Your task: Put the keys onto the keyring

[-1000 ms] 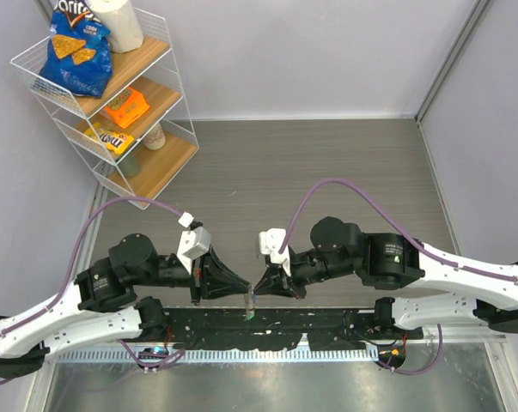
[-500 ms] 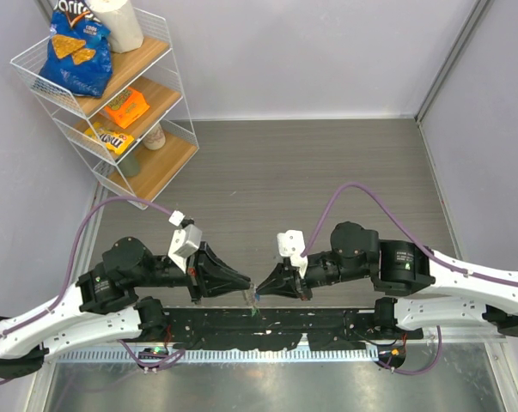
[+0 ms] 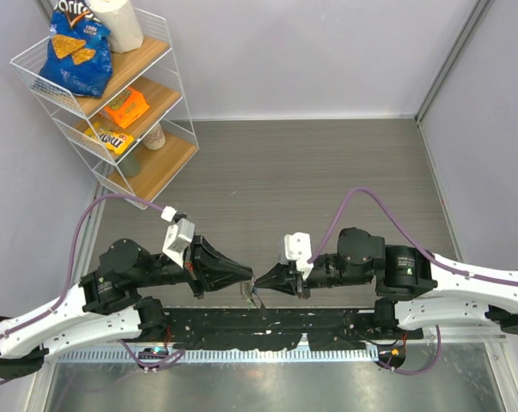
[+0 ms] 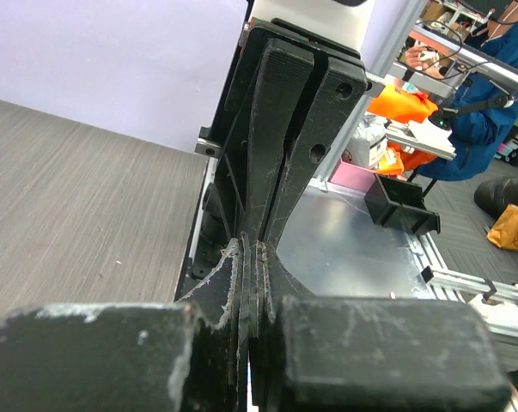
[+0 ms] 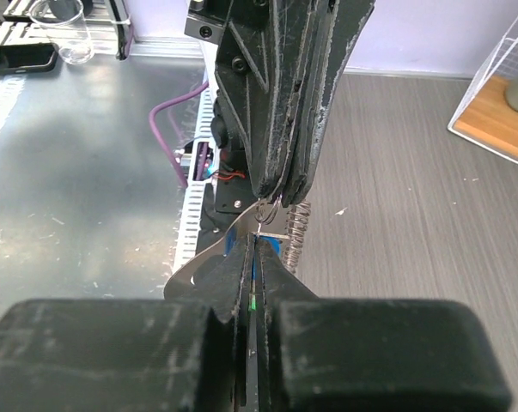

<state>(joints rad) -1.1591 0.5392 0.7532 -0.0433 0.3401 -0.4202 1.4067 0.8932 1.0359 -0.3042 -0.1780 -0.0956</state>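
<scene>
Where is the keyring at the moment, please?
The keyring dangles centre frame in the right wrist view, from the left end effector's tip, just above the shut right end effector.

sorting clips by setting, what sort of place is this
Probably a robotics lab: a left arm and right arm bolted to a table, a wire rack of snacks, and a person behind.

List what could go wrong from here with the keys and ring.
1. The right gripper pinches only a sliver of the green key, which may twist or slip out.
2. The ring is thin wire at the tips of the left gripper; a pull may tug it free.
3. Both tips meet over the black rail; anything dropped may land in it, hard to pick up.
</scene>
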